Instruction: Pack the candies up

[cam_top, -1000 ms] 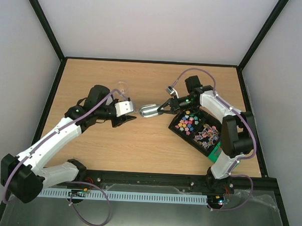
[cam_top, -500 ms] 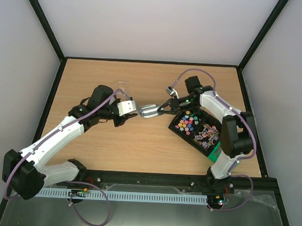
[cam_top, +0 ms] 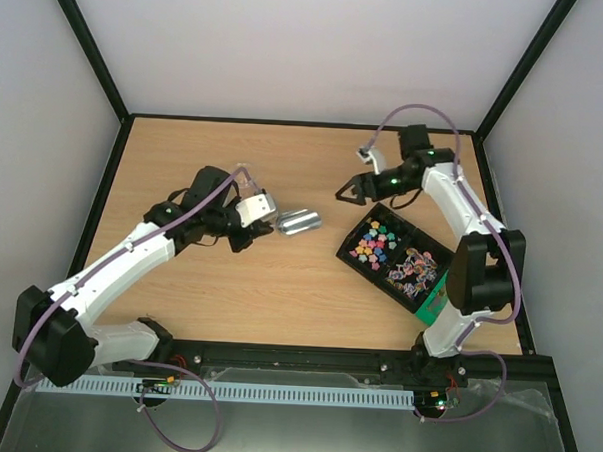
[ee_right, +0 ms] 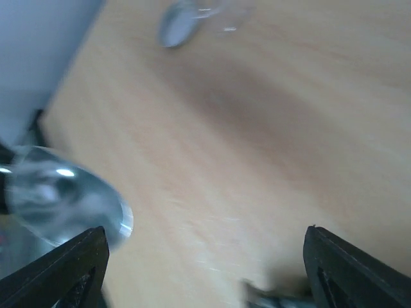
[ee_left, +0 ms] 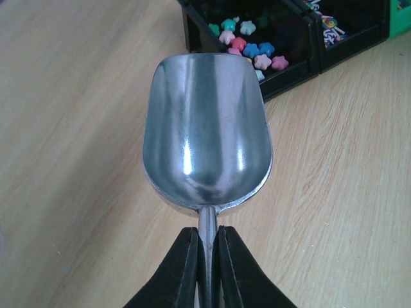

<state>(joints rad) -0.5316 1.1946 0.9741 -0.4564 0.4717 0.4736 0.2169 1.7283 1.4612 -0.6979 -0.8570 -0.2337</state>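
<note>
The left tool [ee_left: 207, 236] pinches the scoop [cam_top: 300, 222] by its thin handle, so its bowl faces the candies [cam_top: 374, 241] at 3 o'clock. The right tool [cam_top: 346, 191] hangs wide open, holding nothing.

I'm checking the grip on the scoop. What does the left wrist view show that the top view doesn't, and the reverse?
Only the left wrist view: the left gripper shut on the thin handle of the scoop, whose bowl is empty. Only the top view: the right gripper, open and apart from the scoop, near the far end of the tray. Both: the scoop, the candies in the black tray, and the wooden table.
</note>
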